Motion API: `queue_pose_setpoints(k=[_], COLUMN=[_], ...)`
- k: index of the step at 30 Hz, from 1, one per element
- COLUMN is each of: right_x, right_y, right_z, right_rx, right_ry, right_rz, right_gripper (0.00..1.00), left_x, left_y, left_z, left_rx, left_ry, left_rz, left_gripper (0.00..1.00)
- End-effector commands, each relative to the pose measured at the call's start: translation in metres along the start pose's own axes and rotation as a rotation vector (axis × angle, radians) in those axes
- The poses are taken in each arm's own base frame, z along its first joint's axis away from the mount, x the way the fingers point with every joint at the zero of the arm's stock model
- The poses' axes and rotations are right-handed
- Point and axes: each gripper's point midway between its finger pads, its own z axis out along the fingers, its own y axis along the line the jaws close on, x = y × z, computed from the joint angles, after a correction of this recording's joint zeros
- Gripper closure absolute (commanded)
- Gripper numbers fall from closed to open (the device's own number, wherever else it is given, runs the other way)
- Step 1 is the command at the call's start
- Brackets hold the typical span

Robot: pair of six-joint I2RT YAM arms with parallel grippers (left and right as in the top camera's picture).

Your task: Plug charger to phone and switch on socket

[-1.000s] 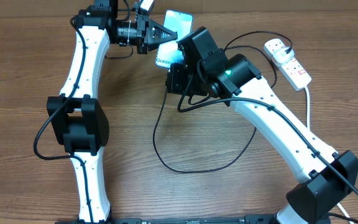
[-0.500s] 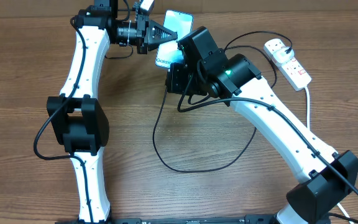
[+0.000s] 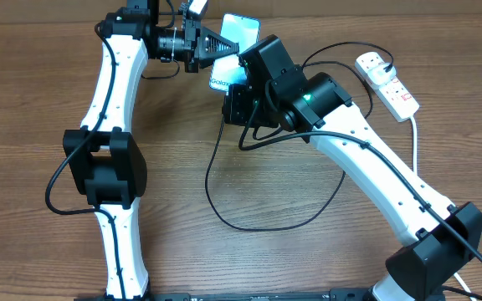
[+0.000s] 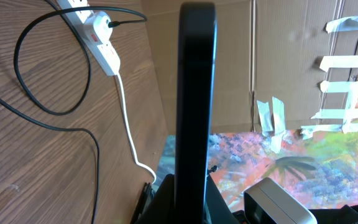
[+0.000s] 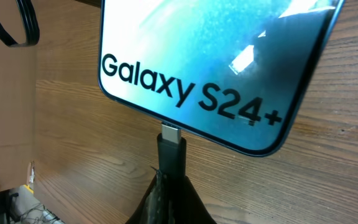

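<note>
The left hand [image 3: 224, 46] clamps the phone [image 5: 216, 56] above the table [image 3: 40, 125], steadying its bottom edge toward the right hand [image 5: 169, 190], which pinches the charger [image 5: 170, 146] tip against the port, while the socket [image 3: 387, 79] lies well apart.

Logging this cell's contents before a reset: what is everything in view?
phone: one, light blue screen with dark edges, far centre, held up
charger: one, black, cable looped over mid-table, connector tip at the phone's lower edge
socket: one, white with red switches, far right
cord: one, thick white, running from the socket toward the near right
table: one, brown wood
left end effector: one, black, shut on the phone
right end effector: one, black, shut on the charger's connector
</note>
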Motion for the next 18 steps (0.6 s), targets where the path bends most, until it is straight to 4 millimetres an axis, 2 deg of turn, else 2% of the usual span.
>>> queue_pose_setpoints(k=[1, 18], right_x=[-0.0019, -0.003], right_y=[0.004, -0.0043], right_z=[-0.0014, -0.0001], right_rx=[-0.007, 0.021], right_ry=[-0.01, -0.009], right_rz=[-0.004, 0.008], right_gripper=[0.96, 0.96], left_x=[0.0066, 0.0066], left_y=[-0.0429, -0.0428], left_z=[0.0005, 0.0005], left_rx=[0.047, 0.046], left_ry=[0.012, 0.012], left_rz=[0.088, 0.089], left_gripper=[0.96, 0.96])
